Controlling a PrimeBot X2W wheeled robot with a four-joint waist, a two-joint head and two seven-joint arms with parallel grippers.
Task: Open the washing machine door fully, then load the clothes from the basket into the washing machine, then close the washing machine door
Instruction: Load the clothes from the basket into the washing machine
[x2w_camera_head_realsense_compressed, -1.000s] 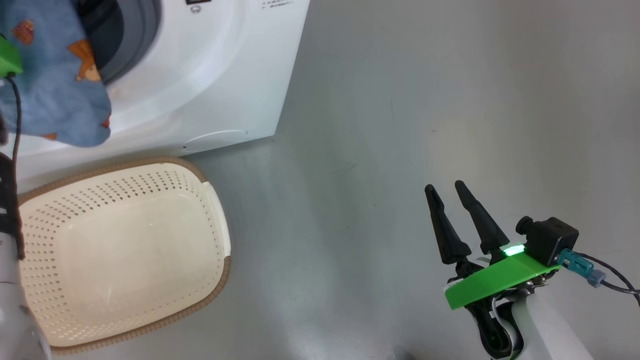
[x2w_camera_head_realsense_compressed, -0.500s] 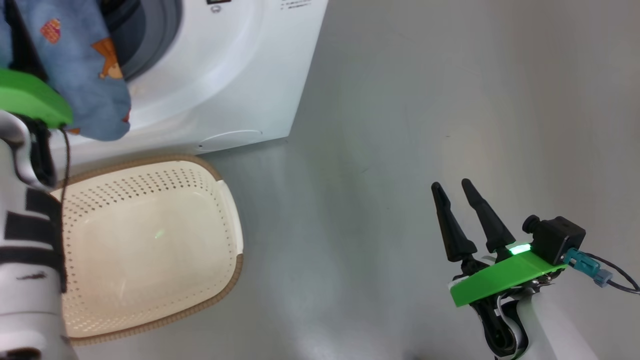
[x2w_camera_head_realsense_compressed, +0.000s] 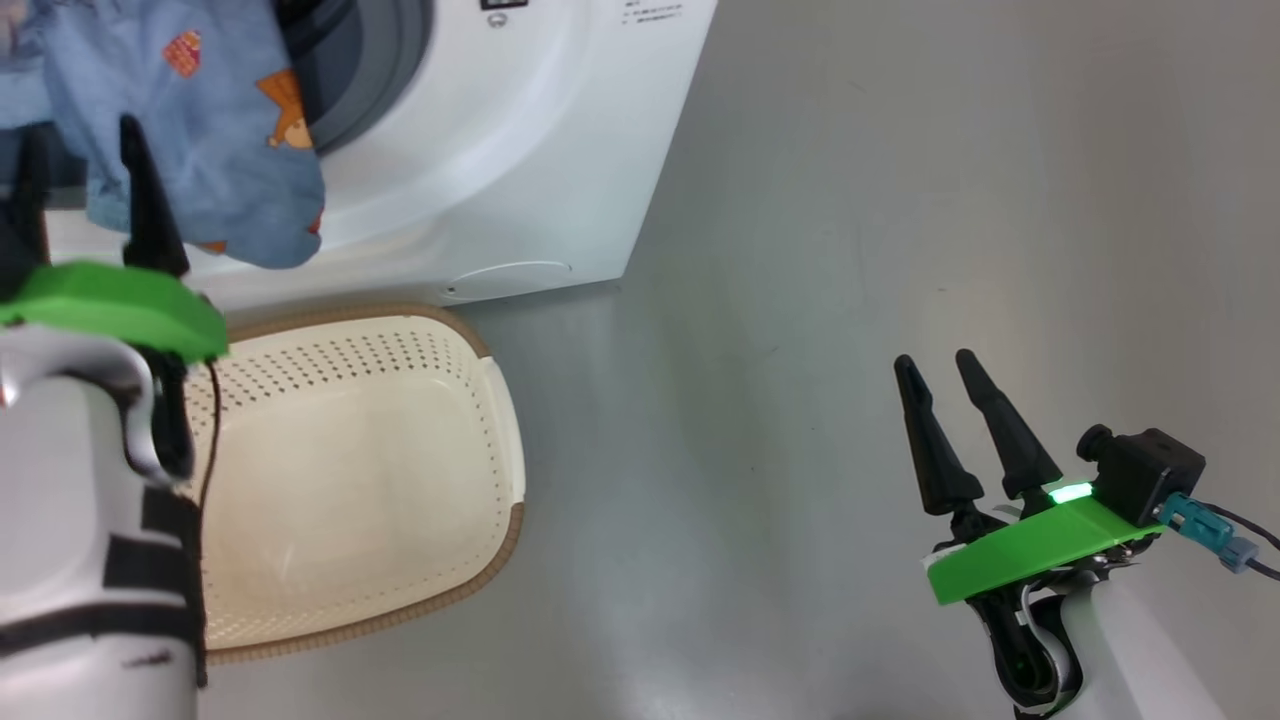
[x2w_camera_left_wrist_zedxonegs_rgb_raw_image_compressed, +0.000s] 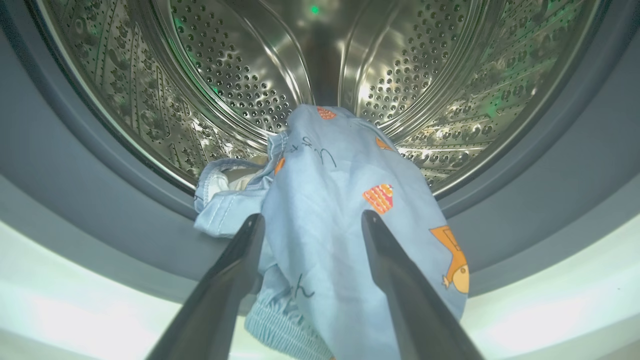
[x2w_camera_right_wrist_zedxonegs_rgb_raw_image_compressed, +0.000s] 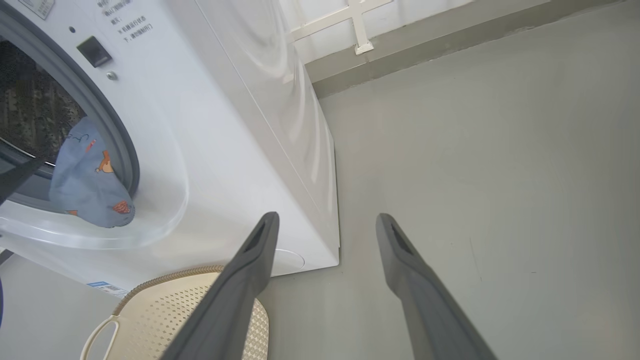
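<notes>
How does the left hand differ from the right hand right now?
Place: the left hand is up at the washing machine mouth; the right hand hangs low over the floor.
Between the fingers: the left hand frames the blue clothes draped over the gasket; the right hand frames nothing.
Shared: both are open.

The clothes (x2w_camera_left_wrist_zedxonegs_rgb_raw_image_compressed: 325, 200) hang over the gasket (x2w_camera_left_wrist_zedxonegs_rgb_raw_image_compressed: 100, 210) lip and block the lower middle of the washing machine (x2w_camera_head_realsense_compressed: 520, 150) opening; I see the drum (x2w_camera_left_wrist_zedxonegs_rgb_raw_image_compressed: 225, 75) open above and either side. The basket (x2w_camera_head_realsense_compressed: 350, 360) stands just before the machine's front; wide floor (x2w_camera_head_realsense_compressed: 850, 200) runs to its right.
</notes>
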